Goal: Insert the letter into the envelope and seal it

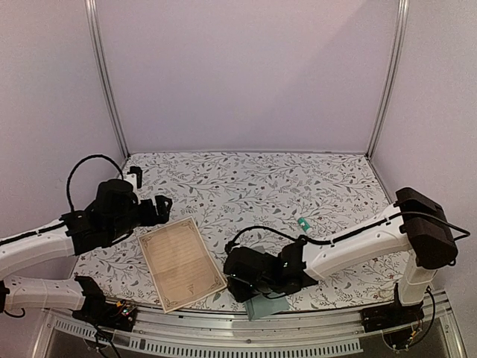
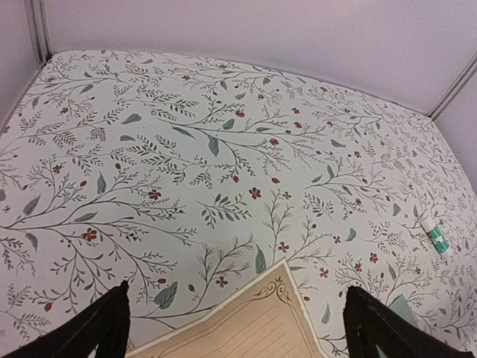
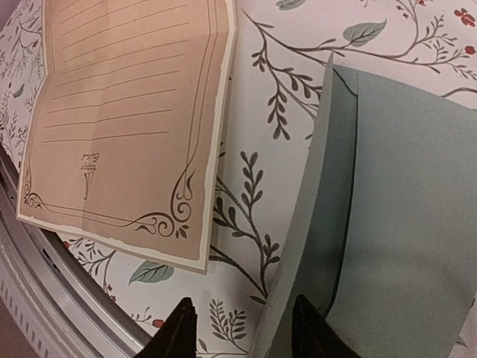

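Note:
The cream letter point(image 1: 181, 261) with its dark ornate border lies flat at the table's near edge; it also shows in the right wrist view point(image 3: 127, 112), and its far corner shows in the left wrist view point(image 2: 253, 332). The teal envelope point(image 3: 402, 224) lies right of the letter with its flap point(image 3: 309, 224) raised; from above only a corner point(image 1: 262, 306) shows under the right arm. My right gripper point(image 1: 237, 280) point(image 3: 242, 335) is open, its fingertips point(image 3: 179, 332) standing either side of the flap's lower edge. My left gripper point(image 1: 160, 207) point(image 2: 235, 332) is open wide above the letter's far corner and holds nothing.
A small white-and-teal glue stick point(image 1: 303, 224) lies on the floral tablecloth right of centre; it also shows in the left wrist view point(image 2: 436, 237). A metal rail point(image 3: 67, 298) runs along the table's near edge just beyond the letter. Pale lavender walls enclose the back and sides.

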You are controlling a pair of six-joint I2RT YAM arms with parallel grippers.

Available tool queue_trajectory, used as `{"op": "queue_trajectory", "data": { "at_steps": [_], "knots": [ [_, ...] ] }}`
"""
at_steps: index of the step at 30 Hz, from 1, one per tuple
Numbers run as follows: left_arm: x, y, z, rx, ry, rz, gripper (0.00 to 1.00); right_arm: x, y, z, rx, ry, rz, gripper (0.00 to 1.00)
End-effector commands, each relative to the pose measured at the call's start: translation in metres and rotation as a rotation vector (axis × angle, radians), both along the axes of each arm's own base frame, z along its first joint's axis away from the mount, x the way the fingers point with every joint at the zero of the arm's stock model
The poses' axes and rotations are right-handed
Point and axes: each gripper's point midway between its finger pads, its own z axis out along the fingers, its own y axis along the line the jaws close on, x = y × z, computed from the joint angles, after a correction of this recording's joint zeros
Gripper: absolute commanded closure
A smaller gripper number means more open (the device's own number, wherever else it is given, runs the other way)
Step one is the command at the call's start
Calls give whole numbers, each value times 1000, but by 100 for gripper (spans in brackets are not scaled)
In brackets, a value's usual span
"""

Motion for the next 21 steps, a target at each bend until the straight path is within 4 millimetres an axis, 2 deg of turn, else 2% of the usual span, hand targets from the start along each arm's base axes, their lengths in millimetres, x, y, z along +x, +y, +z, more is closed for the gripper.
{"op": "queue_trajectory", "data": {
  "at_steps": [1,3,9,14,21],
  "knots": [
    [2,5,-13,40,29,40,0,2,0,-4,-39,-27,-22,75],
    [3,3,-16,46,42,35,0,6,-2,-3,-49,-43,-35,85],
    [3,3,-16,44,42,37,0,31,-11,14,-100,-150,-88,89],
    [1,3,-13,33,34,33,0,81,-27,25,-118,-212,-167,89],
    [1,3,-13,37,33,33,0,159,-23,44,-94,-289,-172,100]
  ]
}}
